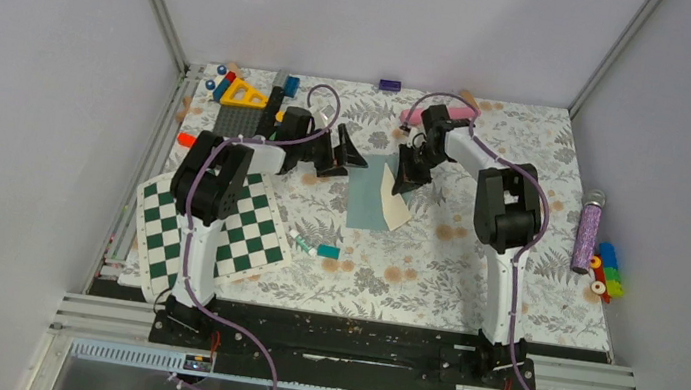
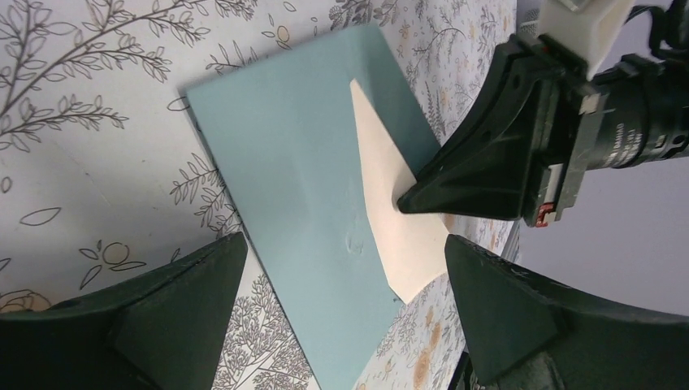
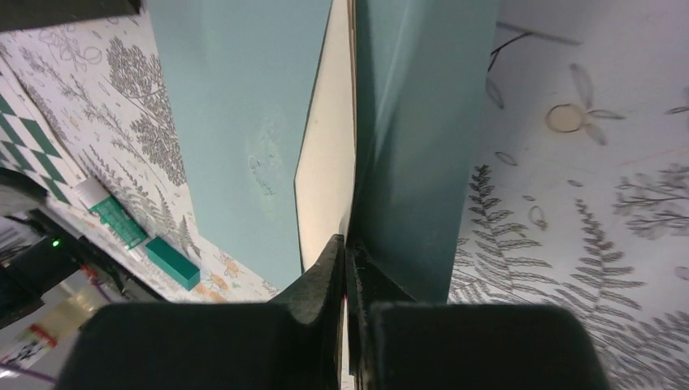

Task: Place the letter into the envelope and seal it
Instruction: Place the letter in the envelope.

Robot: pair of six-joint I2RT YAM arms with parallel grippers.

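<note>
Two robot arms over a floral-patterned worktop, seen from behind their bases. The teal envelope lies flat near the middle of the worktop, between the two arms. The cream letter lies slantwise along its right side, one corner jutting past the envelope's edge onto the worktop. Whether the sheet is tucked partly inside or simply rests on top cannot be told from here.

The right claw is closed tight, its two fingers pressed together with no gap showing. Its tip is planted on the letter inside the envelope's right edge. Whether a sliver of paper is nipped between the fingers or only pinned beneath them is not clear.

The left claw stands spread as wide as it goes and grips nothing. It hangs just beside the envelope's far left corner, with both fingers off the paper.

A green-and-white checkerboard lies at the near left under the left arm. A small teal block sits near the envelope's near end.
</note>
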